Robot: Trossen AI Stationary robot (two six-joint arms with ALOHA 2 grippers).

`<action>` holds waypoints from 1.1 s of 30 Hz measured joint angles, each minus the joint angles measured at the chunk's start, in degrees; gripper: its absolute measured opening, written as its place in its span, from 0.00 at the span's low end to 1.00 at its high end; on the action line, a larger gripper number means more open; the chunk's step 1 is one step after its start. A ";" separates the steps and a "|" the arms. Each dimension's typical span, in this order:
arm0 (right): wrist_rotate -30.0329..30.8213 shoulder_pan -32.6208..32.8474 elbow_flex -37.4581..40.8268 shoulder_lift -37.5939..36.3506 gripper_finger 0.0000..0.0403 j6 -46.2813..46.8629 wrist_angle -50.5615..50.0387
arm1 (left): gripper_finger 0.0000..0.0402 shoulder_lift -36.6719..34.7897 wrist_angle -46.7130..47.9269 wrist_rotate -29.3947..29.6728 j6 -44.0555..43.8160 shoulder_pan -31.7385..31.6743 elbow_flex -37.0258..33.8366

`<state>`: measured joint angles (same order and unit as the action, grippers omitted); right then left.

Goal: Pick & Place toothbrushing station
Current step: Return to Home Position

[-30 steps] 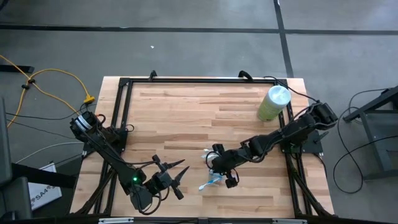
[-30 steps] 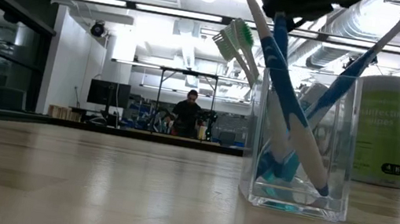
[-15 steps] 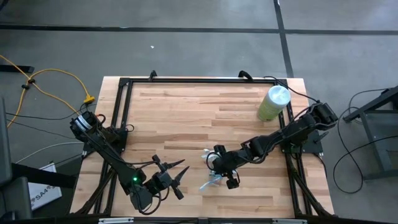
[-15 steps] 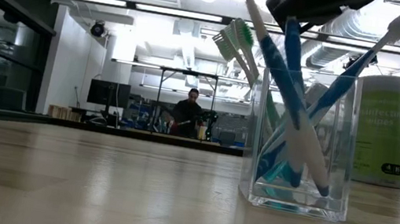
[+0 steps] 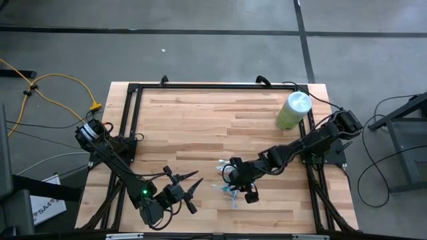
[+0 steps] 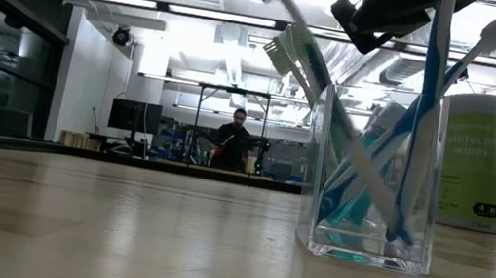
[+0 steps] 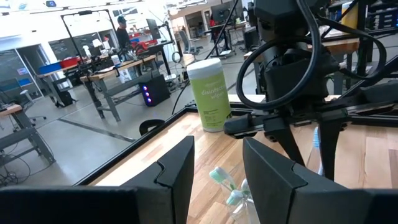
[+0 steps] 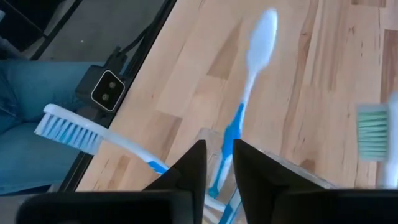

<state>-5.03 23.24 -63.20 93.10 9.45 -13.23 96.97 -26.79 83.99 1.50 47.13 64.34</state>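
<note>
Toothbrushing station [image 6: 312, 213] right of centre in the low view: a clear, upright box standing on the bench [image 5: 200, 120], packed with crossed toothbrushes [image 6: 286, 51], some green-headed, some blue-handled, their ends poking well above the rim. One blue handle [image 6: 425, 116] nearly vertical, close to the box's right wall. From above, the same station at lower middle of the frame, a little right of centre, well inside every bench edge.

Right tool [image 5: 237, 181] directly over the station, its arm stretched in from the right edge of the bench. Dark body at the top of the low view, just above the box rim. Jaws slightly open.

Left tool [image 5: 193, 188] at lower left-centre of the high view, near the bench's bottom edge. Jaws part open, holding nothing, aimed toward the station, with a strip of bare wood between the two.

Pale-green wipes cylinder [image 5: 292, 110] upright near the upper right corner, just inside the rail. Black frame rails [image 5: 131, 120] along the left, top and right edges. Broad open wood across the upper and middle bench, from the top rail down to both tools.

Off the bench at the left, yellow cable [image 5: 53, 83] on grey floor. Far back in the low view, a person [image 6: 233, 142] in the room.
</note>
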 joint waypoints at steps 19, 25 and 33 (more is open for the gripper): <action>1.77 -0.52 0.02 -8.35 0.27 -2.10 0.23 | 0.33 0.00 -0.02 0.00 0.00 -0.01 0.00; 3.25 -0.50 0.02 -15.64 0.25 -3.50 -0.17 | 0.33 0.02 -0.20 0.02 0.20 -0.15 0.00; 3.62 -0.66 0.00 -24.63 0.25 -4.96 0.91 | 0.33 0.02 -1.35 0.08 5.33 0.14 -0.02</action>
<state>-1.41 22.59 -63.20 68.47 4.49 -12.31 96.99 -28.14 84.07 6.83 47.27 64.31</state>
